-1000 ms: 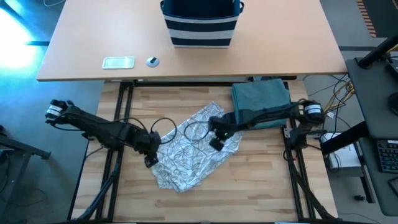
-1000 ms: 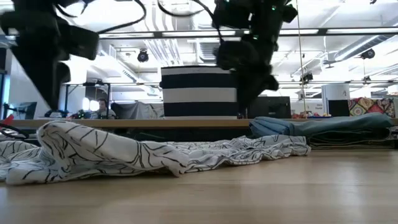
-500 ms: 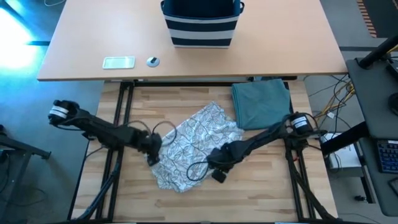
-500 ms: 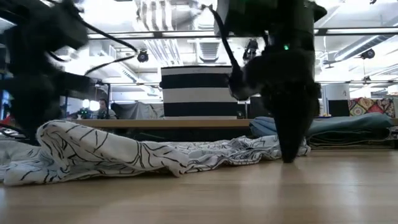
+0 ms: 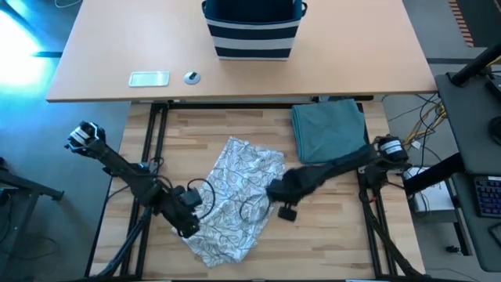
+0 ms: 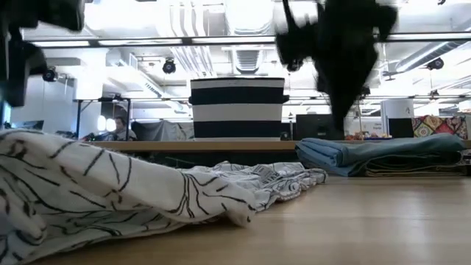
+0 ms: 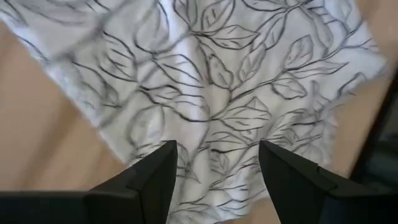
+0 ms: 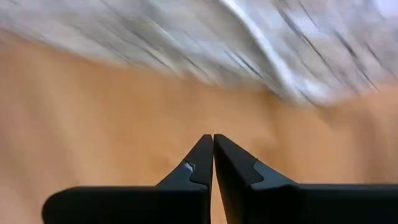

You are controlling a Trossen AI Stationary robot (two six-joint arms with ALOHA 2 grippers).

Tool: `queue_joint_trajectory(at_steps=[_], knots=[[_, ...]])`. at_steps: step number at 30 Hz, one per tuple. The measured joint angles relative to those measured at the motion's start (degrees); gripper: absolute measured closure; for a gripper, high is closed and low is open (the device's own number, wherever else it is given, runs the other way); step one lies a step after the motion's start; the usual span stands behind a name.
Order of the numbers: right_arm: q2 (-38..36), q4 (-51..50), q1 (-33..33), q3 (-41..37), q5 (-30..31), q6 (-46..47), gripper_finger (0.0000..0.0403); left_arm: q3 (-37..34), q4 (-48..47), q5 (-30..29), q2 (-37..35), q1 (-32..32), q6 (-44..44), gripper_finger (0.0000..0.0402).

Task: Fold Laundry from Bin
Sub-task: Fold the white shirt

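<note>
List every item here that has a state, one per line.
Patterned garment: spread flat, rumpled, unfolded.
Teal garment: folded, lying flat.
Bin: upright on the far table.
Left gripper: jaws open over the patterned garment.
Right gripper: jaws shut, empty, above bare wood.

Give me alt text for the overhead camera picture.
A white leaf-patterned garment lies spread on the wooden table, the left gripper at its left edge, the right gripper at its right. A folded teal garment lies beyond.

Left gripper [image 5: 186, 222] low near the front, fingers [image 7: 152, 180] spread apart, right gripper [image 5: 283, 196] mid-table, fingers [image 8: 202, 163] pressed together
</note>
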Motion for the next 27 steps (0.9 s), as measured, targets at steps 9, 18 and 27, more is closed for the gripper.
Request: queue_joint_trajectory(at_steps=[9, 18, 27], knots=[[7.87, 40.42, 12.93, -0.51, 7.24, 10.63, 0.0392, 7.04, -11.84, -2.16, 6.04, -0.04, 8.26, 0.0192], [23.34, 25.74, 13.19, 13.95, 11.56, 22.27, 0.0392, -6.88, -9.59, 8.06, 8.30, -1.06, 6.99, 0.0192], [19.62, -14.89, 13.55, 24.30, 7.68, 18.86, 0.0392, -8.63, 5.43, 8.24, 4.90, -10.08, -2.53, 0.0192]])
